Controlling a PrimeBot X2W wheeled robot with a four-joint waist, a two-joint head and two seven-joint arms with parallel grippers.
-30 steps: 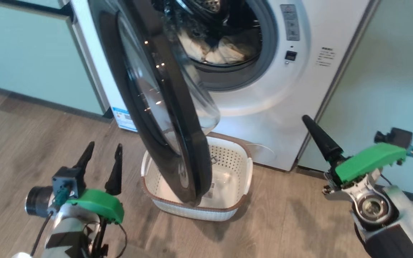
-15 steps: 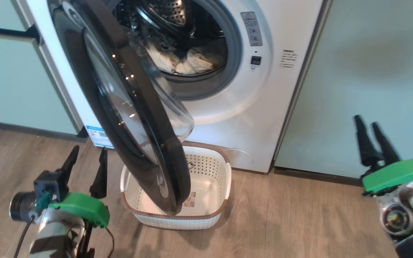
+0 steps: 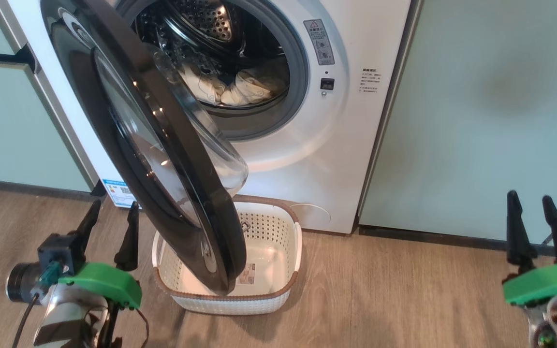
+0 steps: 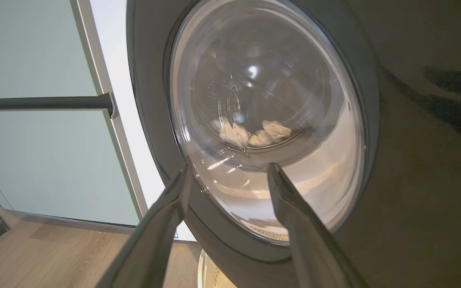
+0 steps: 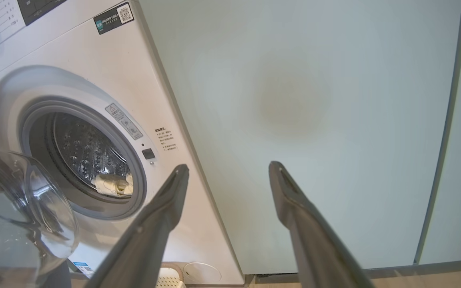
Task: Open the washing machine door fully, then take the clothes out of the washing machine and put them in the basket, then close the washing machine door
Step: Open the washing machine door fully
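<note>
Wood-grain floor (image 3: 404, 299), pale green cabinet panels (image 3: 476, 121); big white front-loading washing machine (image 3: 356, 145), its round black-rimmed glass door (image 3: 138, 140) half swung above the cream perforated plastic basket (image 3: 278, 285), pale yellow clothes (image 3: 240, 87) in the drum (image 3: 201, 19); left gripper (image 3: 116, 204) and right gripper (image 3: 530, 195) both spread, empty; door likely best pushed wide from its inner rim, left gripper withdrawn first.

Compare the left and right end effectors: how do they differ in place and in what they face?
The left end effector sits close by the washing machine door, left of the basket; the right end effector stands far to the right, before the pale green cabinet panel. The left one faces the door's glass; the right one faces the panel. Both are open and hold nothing, fingers pointing up in the head view.
</note>
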